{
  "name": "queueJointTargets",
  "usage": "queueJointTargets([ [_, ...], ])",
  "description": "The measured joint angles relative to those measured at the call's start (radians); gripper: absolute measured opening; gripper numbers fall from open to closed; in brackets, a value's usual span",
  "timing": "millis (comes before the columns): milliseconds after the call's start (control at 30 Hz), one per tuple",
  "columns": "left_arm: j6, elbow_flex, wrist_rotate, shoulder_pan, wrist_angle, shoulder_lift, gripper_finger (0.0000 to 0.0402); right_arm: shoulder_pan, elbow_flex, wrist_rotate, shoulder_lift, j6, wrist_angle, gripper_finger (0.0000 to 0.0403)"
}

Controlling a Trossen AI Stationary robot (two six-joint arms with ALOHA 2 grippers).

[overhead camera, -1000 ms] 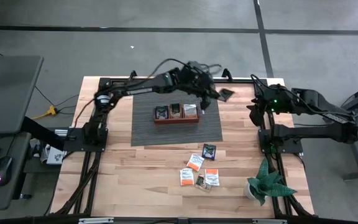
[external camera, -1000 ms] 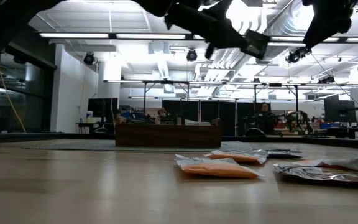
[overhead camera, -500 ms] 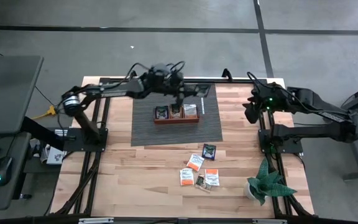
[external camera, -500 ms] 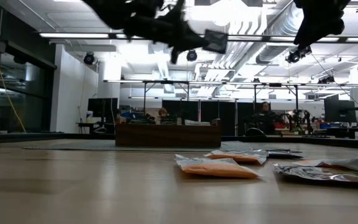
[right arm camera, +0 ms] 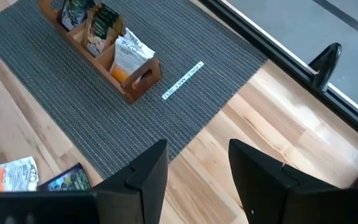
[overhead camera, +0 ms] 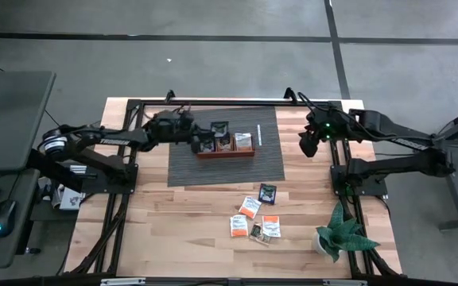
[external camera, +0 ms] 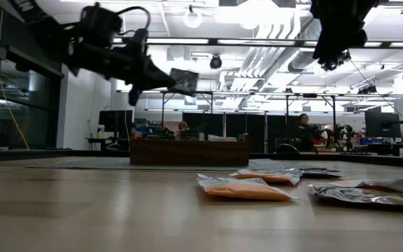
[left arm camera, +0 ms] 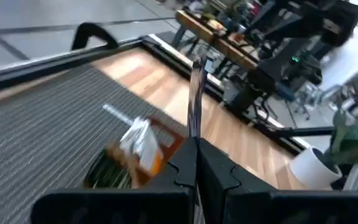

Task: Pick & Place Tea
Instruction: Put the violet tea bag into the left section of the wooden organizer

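Observation:
My left gripper (overhead camera: 203, 137) is shut on a dark tea sachet (overhead camera: 219, 127) and hovers over the left end of the brown wooden tray (overhead camera: 225, 151). The tray stands on a grey mat (overhead camera: 269, 163), with sachets upright in its three compartments (right arm camera: 126, 56). Several more tea sachets, orange-and-white (overhead camera: 250, 207) and dark (overhead camera: 267, 191), lie flat on the wood nearer the front. My right gripper (right arm camera: 197, 162) is open and empty, raised above the mat's right edge (overhead camera: 307, 145). My left gripper pinches the dark sachet by its near edge (left arm camera: 195, 138) between its two shut fingers. The fingers lie about level and point toward the table's right. The sachet (external camera: 182, 82) sticks out ahead of the fingertips on edge, lifted clear above the tray.
A potted plant (overhead camera: 340, 234) stands at the front right corner. A black frame (overhead camera: 213, 102) runs along the table's far edge and down both sides. Bare wood (overhead camera: 173, 214) lies front left of the loose sachets.
My left gripper has swept from beyond the tray's far right corner toward the table's left and down, carrying the dark sachet, and has rolled. It now hangs over the tray's left end. My right gripper has drifted a little toward the mat.

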Motion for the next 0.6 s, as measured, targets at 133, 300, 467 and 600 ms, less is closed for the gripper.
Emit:
queueJointTargets([
  [133, -0.063, -0.106, -0.029, 0.0, 0.058, 0.006, 0.0, 0.0, 0.0, -0.005, 0.029, 0.003, 0.028, 0.0165],
  [300, -0.11, -0.2, -0.102, -0.001, 0.119, 0.006, 0.0, 0.0, 0.0, -0.041, 0.054, 0.036, 0.057, 0.0165],
  [467, -0.126, -0.276, -0.142, 0.0, 0.183, 0.005, 0.0, 0.0, 0.0, -0.059, 0.063, 0.062, 0.059, 0.0165],
  [600, -0.112, -0.283, -0.098, 0.0, 0.213, 0.005, 0.0, 0.001, 0.0, -0.058, 0.063, 0.069, 0.06, 0.0165],
])
